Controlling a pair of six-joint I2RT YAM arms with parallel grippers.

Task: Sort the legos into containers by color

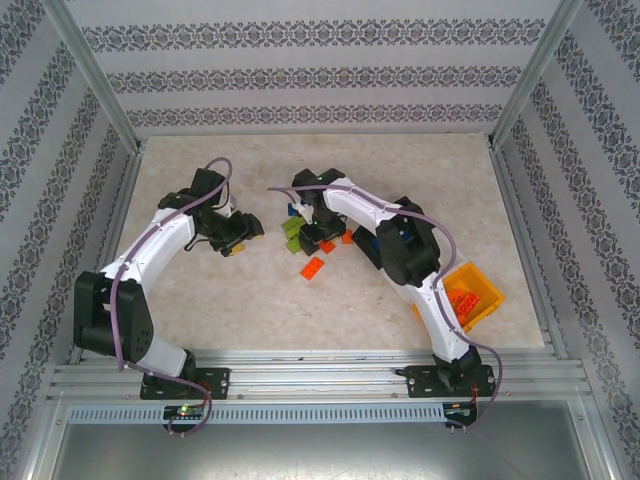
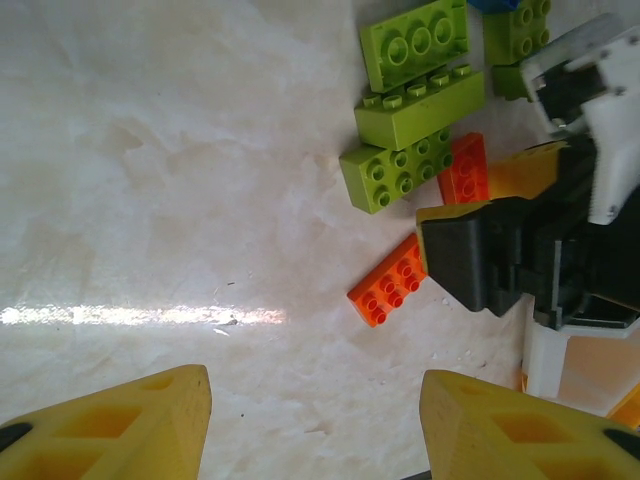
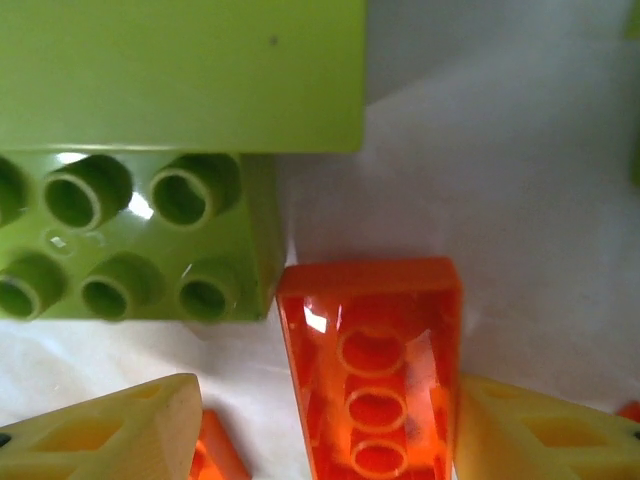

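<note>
Right arm arched forward, right gripper (image 3: pixel 325 400) straddling an orange-red studded plastic brick (image 3: pixel 370 340), jaws loose; left gripper (image 2: pixel 315 385) at its nine o'clock, half-spread, empty above the desk (image 2: pixel 150 200).

Robot lab cell: aluminium frame (image 1: pixel 95 75), wallpapered panels (image 1: pixel 320 60).

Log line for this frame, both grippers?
left gripper open, above table | right gripper open, straddling orange brick | sorting unfinished
</note>
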